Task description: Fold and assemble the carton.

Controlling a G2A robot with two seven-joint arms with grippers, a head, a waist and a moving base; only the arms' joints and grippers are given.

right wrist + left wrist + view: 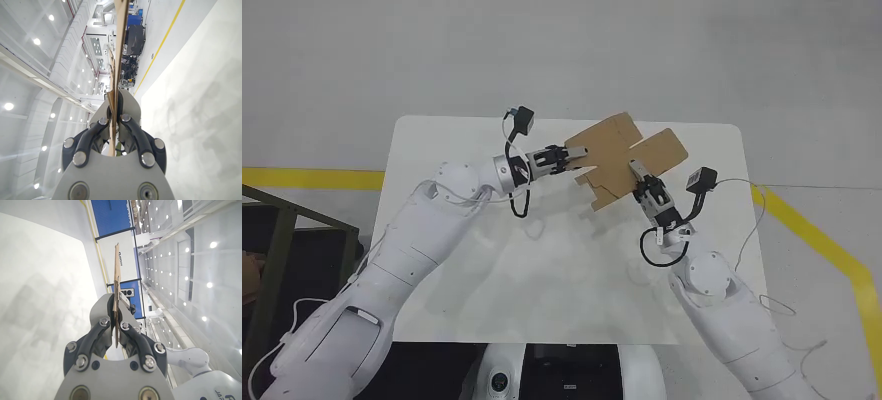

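Both left gripper (579,156), right gripper (640,182) pinch flat brown cardboard carton (617,150) over white table (492,265).

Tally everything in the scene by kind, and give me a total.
carton: 1
tools: 2, the left tool and the right tool, each shut on the carton
table: 1
Total: 4

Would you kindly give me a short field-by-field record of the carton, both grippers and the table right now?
table: white, rounded corners
carton: flat brown cardboard, not yet folded, held above the table
left gripper: shut on one edge of the carton
right gripper: shut on another edge of the carton
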